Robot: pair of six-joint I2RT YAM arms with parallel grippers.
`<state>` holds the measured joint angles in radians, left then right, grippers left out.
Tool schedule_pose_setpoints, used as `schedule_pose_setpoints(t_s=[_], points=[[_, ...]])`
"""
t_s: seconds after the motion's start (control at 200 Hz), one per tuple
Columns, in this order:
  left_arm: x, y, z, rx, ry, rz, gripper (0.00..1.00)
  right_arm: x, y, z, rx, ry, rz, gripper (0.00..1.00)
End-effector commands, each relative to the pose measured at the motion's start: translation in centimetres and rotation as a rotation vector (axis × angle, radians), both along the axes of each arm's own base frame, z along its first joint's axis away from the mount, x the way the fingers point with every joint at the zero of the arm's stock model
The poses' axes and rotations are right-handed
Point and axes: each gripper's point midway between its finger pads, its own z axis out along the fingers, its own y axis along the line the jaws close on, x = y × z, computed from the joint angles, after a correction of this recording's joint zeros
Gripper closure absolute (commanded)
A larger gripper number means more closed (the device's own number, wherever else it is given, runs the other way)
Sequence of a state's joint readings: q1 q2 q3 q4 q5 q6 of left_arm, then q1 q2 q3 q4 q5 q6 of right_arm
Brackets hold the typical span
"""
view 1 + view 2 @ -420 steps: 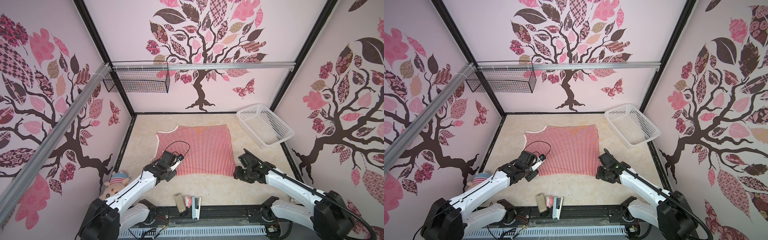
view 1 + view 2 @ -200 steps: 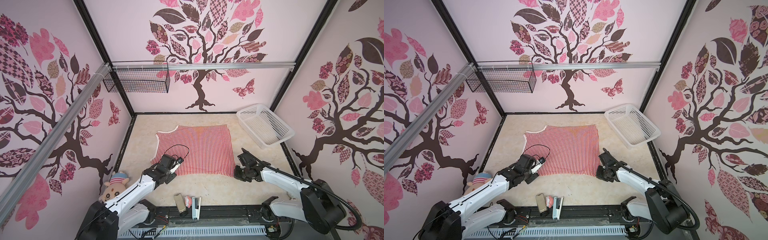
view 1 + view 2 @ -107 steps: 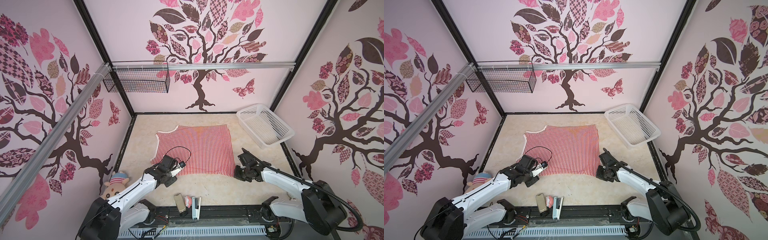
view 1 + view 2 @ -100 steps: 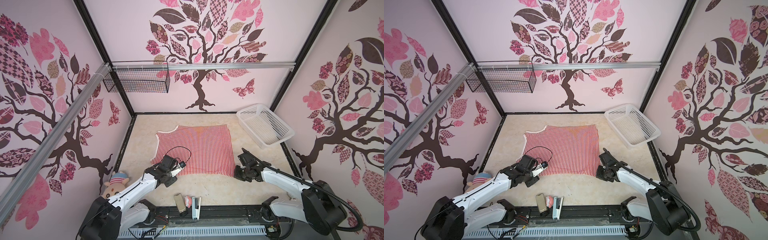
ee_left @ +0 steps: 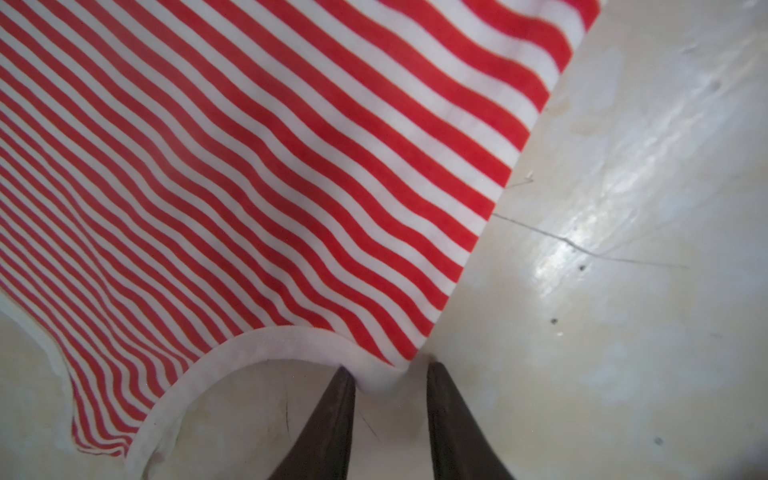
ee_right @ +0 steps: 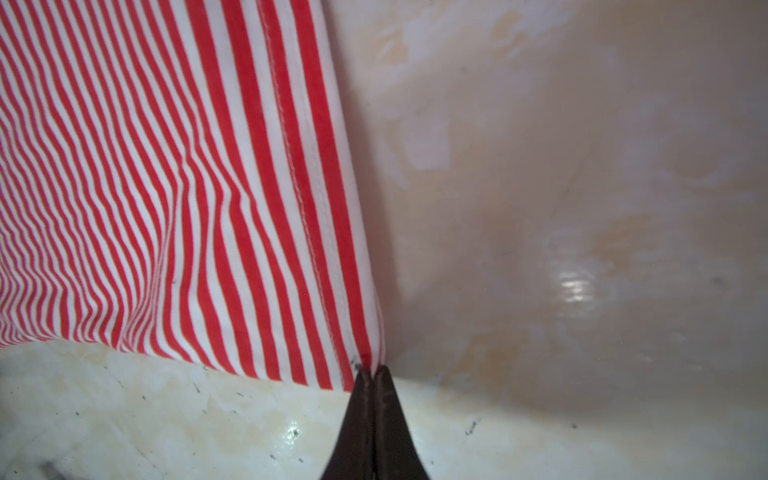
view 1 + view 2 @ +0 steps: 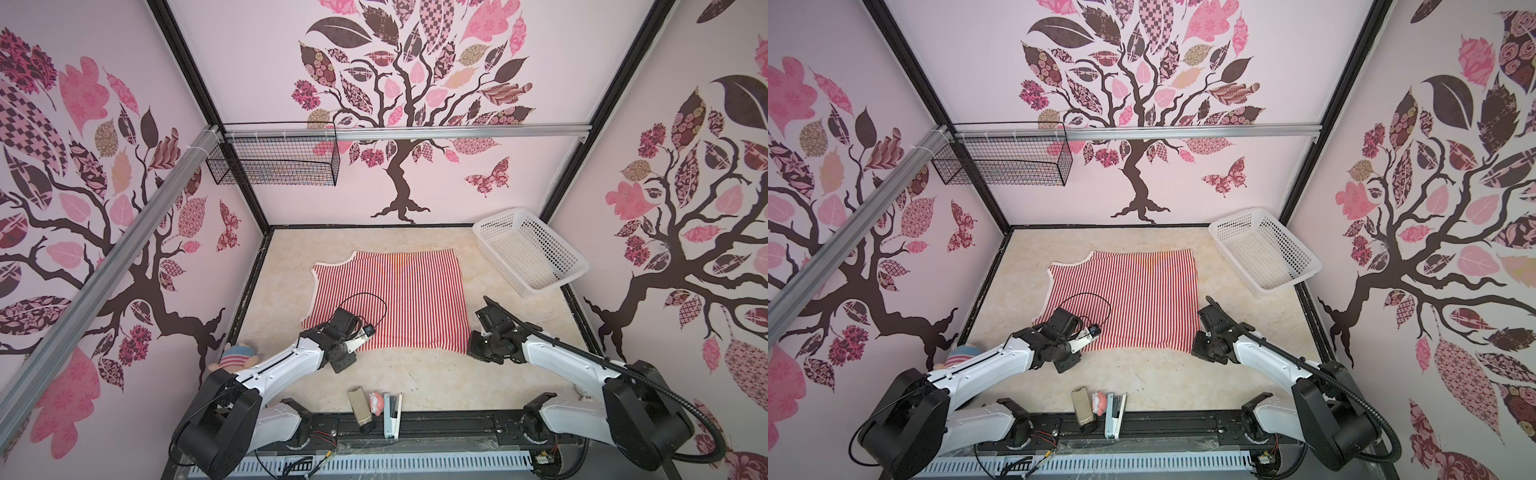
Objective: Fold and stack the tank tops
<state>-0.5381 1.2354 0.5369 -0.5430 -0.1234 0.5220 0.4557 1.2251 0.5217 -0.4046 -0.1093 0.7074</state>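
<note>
Lying spread flat near the middle of the table (image 7: pixel 419 376): tank top (image 7: pixel 399 295), apart from the white basket (image 7: pixel 528 253) at the far right corner. Pinching the near right hem corner with the right gripper (image 6: pixel 371 371), jaws pressed together on the cloth. Straddling the near left white-trimmed corner with the left gripper (image 5: pixel 388 372), jaws apart, not yet clamped.

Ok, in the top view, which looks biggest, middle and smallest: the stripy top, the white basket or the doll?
1. tank top, clearly biggest
2. white basket
3. plush doll, smallest, though the left arm hides part of it
</note>
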Motion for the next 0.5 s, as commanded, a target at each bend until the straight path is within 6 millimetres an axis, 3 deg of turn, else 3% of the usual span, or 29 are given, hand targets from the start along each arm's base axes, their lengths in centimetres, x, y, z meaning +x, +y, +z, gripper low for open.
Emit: schedule_pose_setpoints(t_s=[0.0, 0.1, 0.295, 0.495], points=[[0.67, -0.92, 0.61, -0.027, -0.022, -0.015, 0.77, 0.21, 0.12, 0.95, 0.011, -0.011, -0.001, 0.96], [0.38, -0.86, 0.50, -0.024, -0.021, -0.021, 0.83, 0.20, 0.10, 1.05, 0.011, -0.012, -0.001, 0.96], [0.71, -0.52, 0.61, -0.013, -0.050, -0.009, 0.82, 0.21, 0.24, 1.18, 0.019, -0.014, 0.001, 0.97], [0.51, -0.74, 0.87, -0.034, -0.048, -0.009, 0.97, 0.14, 0.30, 1.22, 0.024, -0.012, 0.003, 0.98]])
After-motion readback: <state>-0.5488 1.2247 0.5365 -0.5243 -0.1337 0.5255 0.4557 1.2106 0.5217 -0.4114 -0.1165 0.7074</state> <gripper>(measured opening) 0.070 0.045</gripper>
